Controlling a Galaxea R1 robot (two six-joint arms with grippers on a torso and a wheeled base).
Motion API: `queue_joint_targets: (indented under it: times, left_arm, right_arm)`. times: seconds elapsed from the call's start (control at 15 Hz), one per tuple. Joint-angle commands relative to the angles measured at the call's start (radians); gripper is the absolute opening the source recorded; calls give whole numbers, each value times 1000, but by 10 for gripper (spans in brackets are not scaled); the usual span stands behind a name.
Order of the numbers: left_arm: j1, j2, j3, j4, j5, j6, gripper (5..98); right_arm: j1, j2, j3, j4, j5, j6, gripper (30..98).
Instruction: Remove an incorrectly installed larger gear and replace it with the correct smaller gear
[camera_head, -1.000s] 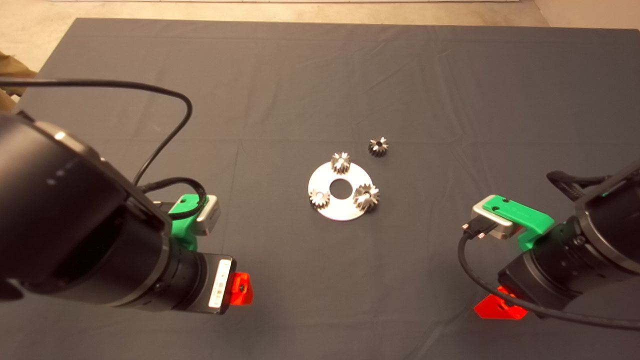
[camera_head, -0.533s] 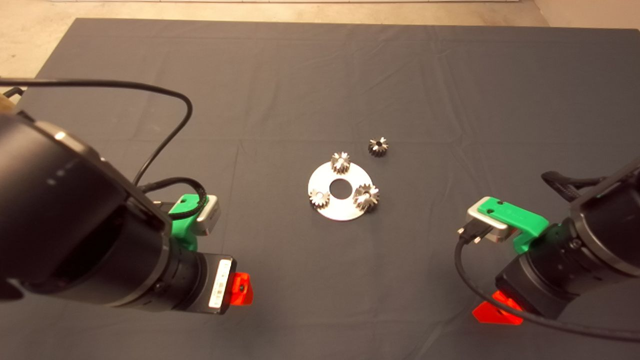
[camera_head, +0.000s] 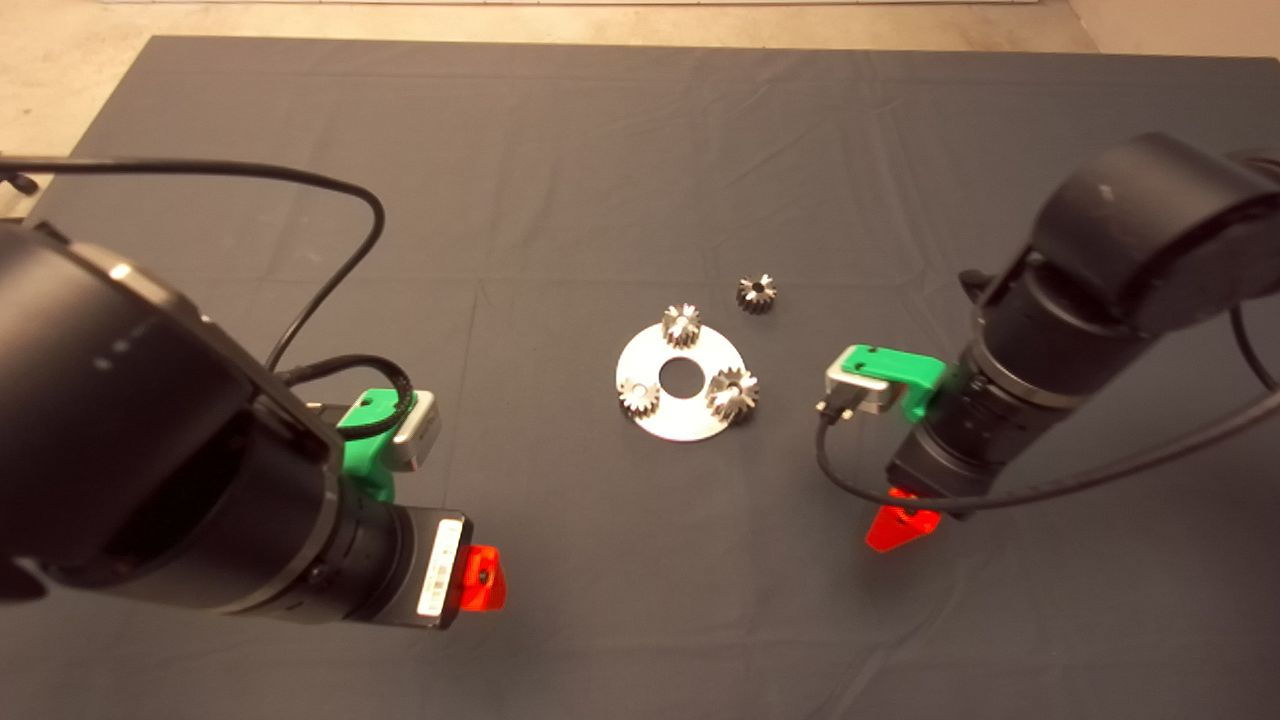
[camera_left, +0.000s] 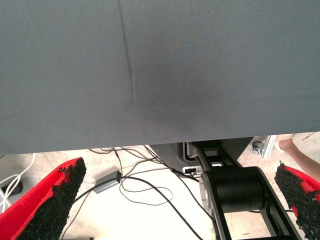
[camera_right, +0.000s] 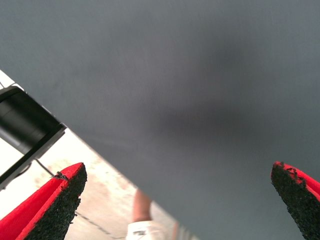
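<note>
Near the middle of the desk (camera_head: 560, 150) lies a round silver plate (camera_head: 668, 415) with a centre hole. Three gears sit on it: the larger gear (camera_head: 733, 393) on the side toward the right edge, and two small pinions, one (camera_head: 681, 324) on the far side and one (camera_head: 637, 396) on the side toward the left edge. The smaller gear (camera_head: 757, 293) lies on the mat just beyond the plate, apart from it. The right tool (camera_head: 900, 528) hangs over the mat between the plate and the right edge, fingers (camera_right: 50, 207) spread wide, gripping nothing. The left tool (camera_head: 480, 590) waits near the front left corner, its fingers (camera_left: 55, 200) likewise released and empty.
</note>
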Motion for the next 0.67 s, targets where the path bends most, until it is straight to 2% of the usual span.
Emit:
queue_joint_targets:
  times: [0.0, 0.33, 0.6]
  left_arm:
    - [-19, -1, 16, -18, 132, 0, 982]
    - [-19, -6, 16, -19, 132, 0, 982]
    - [-19, -6, 16, -24, 132, 0, 982]
  right_arm:
    - [-1, 109, -82, -162, 0, -109, 977]
    - [-1, 112, -62, -300, 0, -155, 977]
    - [-16, 101, -47, -397, 2, -154, 977]
